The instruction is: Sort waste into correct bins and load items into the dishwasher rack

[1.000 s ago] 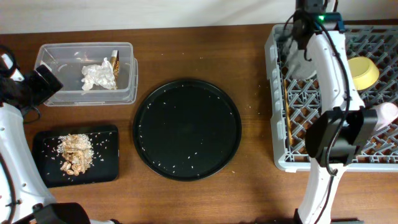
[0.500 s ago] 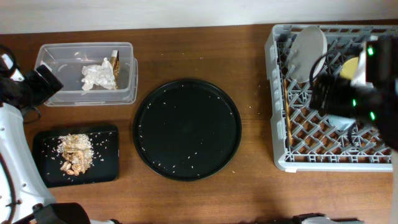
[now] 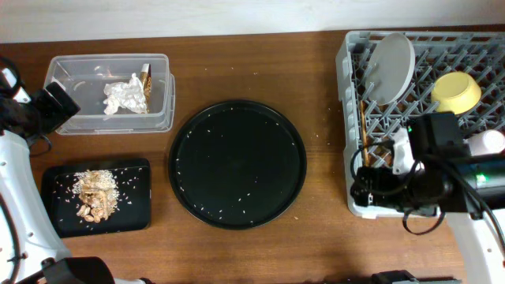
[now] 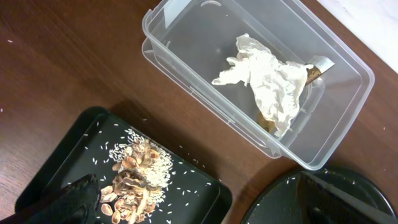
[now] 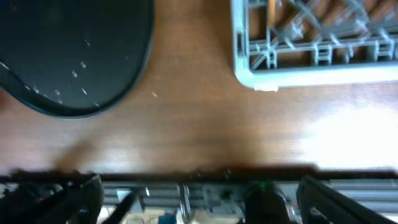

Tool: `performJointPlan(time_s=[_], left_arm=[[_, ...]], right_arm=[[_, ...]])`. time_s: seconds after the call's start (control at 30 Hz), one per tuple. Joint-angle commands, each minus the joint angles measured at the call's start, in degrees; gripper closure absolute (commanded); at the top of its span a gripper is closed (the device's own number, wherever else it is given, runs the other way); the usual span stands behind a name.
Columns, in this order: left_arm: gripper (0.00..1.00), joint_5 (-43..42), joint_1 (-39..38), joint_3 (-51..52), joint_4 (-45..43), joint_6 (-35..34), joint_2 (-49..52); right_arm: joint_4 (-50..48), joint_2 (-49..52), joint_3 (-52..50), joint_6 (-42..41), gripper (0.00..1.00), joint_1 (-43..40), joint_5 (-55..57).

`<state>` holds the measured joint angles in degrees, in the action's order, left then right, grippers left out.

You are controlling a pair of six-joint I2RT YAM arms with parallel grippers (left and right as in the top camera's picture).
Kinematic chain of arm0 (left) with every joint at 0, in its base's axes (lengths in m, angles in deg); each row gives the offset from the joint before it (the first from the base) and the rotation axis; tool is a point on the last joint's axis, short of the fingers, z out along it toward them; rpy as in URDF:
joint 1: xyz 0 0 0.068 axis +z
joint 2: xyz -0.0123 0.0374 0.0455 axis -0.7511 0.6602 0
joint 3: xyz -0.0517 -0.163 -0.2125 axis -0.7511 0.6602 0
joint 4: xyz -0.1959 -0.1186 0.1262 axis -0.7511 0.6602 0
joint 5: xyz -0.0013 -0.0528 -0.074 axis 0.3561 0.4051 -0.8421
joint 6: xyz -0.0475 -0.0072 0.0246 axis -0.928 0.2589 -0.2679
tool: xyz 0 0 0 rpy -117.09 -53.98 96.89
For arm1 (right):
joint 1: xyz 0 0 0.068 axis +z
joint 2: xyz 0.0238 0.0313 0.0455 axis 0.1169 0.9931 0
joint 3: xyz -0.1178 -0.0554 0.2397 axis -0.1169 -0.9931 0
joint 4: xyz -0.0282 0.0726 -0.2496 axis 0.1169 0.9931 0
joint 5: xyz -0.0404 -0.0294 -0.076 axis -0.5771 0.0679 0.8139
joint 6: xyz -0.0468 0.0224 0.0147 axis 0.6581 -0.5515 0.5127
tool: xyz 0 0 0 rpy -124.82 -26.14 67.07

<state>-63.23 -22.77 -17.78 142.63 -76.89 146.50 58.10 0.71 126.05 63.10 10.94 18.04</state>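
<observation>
The grey dishwasher rack [image 3: 345, 55] at the right holds the grey plate [image 3: 392, 59] on edge, the yellow bowl [image 3: 455, 91], the pink cup [image 3: 488, 142] and the chopsticks [image 3: 364, 130]. The light blue cup is hidden. The clear tub [image 3: 162, 110] holds the white napkin [image 3: 126, 96] and the brown-gold wrapper [image 3: 147, 79]. The shallow black tray [image 3: 136, 211] holds the food scraps [image 3: 96, 193]. My right arm [image 3: 418, 170] hangs over the rack's front left corner [image 5: 298, 68]; its gripper [image 5: 199, 199] is open and empty. My left gripper [image 4: 205, 205] is open and empty near the clear tub's front left corner.
A large round black tray [image 3: 237, 163] dotted with rice grains lies in the middle, also in the right wrist view [image 5: 68, 56]. The table's front edge [image 5: 199, 169] runs just under my right gripper. My left arm [image 3: 31, 110] is at the far left.
My right arm has swung from the rack's back left part to its front left corner, uncovering the plate and bowl. The left arm has not moved.
</observation>
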Motion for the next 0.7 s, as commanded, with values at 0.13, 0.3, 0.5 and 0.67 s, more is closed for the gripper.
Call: performJointPlan(time_s=[0.13, 0.3, 0.5, 0.67], left_arm=[[0.01, -0.17, 0.13, -0.15, -0.11, 0.87, -0.63], [0.01, -0.17, 0.13, -0.15, -0.11, 0.87, -0.63], [0.01, -0.17, 0.13, -0.15, -0.11, 0.87, -0.63], [0.01, -0.17, 0.13, -0.15, -0.11, 0.87, -0.63]], right_arm=[[-24.55, -20.9, -17.25, 6.29, 0.02, -0.11, -3.72], [-54.18, -45.42, -46.31, 8.44, 0.02, -0.17, -3.45], [-72.04, -61.94, -63.95, 8.41, 0.02, -3.48, -3.26], [-88.91, -65.77, -74.18, 8.44, 0.02, -7.37, -3.19]])
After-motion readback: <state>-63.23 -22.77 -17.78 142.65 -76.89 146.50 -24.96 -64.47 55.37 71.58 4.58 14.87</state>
